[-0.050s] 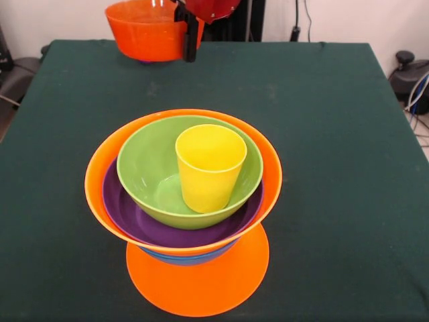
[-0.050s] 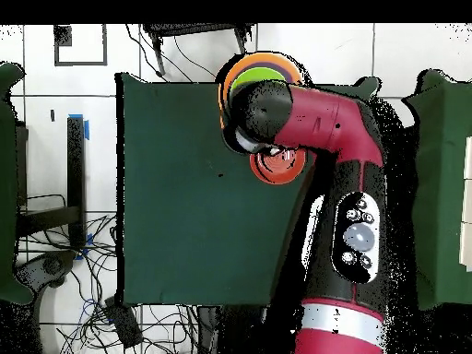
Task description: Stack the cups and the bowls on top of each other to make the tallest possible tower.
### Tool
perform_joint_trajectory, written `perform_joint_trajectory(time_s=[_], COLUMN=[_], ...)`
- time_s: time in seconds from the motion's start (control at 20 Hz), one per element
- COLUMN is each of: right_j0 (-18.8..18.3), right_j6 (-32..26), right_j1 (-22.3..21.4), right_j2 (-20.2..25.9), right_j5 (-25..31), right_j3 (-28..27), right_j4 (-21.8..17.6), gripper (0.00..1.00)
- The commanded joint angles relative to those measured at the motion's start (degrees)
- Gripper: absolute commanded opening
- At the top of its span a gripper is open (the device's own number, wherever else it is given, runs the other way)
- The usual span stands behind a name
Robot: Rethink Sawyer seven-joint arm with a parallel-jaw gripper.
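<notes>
The tower (image 1: pixel 183 201) stands mid-table: a flat orange base (image 1: pixel 201 285), a blue bowl (image 1: pixel 184 258), a large orange bowl (image 1: pixel 97 194), a shallow purple bowl (image 1: pixel 134 218), then a green bowl (image 1: pixel 147 168) with the yellow cup (image 1: pixel 209 168) upright inside it. At the far edge my gripper (image 1: pixel 190 47) is shut on the rim of an orange-red bowl (image 1: pixel 147 30), one black finger (image 1: pixel 192 37) showing outside the rim. From above, the same bowl (image 2: pixel 275 169) peeks out under my arm (image 2: pixel 313 120), which hides part of the tower (image 2: pixel 251 76). A sliver of the purple cup shows below the held bowl.
A dark green cloth (image 1: pixel 322 134) covers the table. Cables and black gear (image 1: pixel 410 77) lie off its right side, and a dark object (image 1: pixel 12 70) sits off the left. In the overhead view, loose cables (image 2: pixel 101 304) trail over the floor beside the table.
</notes>
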Motion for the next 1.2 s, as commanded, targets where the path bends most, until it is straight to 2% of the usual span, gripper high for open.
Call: perform_joint_trajectory(time_s=[0.05, 0.25, 0.4, 0.6, 1.2], right_j0=[1.9, 2.6, 3.4, 4.0, 5.0], right_j6=[9.7, 10.8, 11.4, 12.1, 12.0], right_j1=[8.7, 13.0, 16.1, 18.9, 20.2], right_j2=[2.0, 1.4, 0.1, -1.3, -4.1], right_j5=[7.9, 8.2, 11.3, 14.0, 15.3], right_j3=[-13.8, -19.0, -24.4, -28.3, -30.0], right_j4=[0.5, 0.6, 0.5, 1.8, 4.6], gripper=[0.0, 0.0, 0.0, 0.0, 0.0])
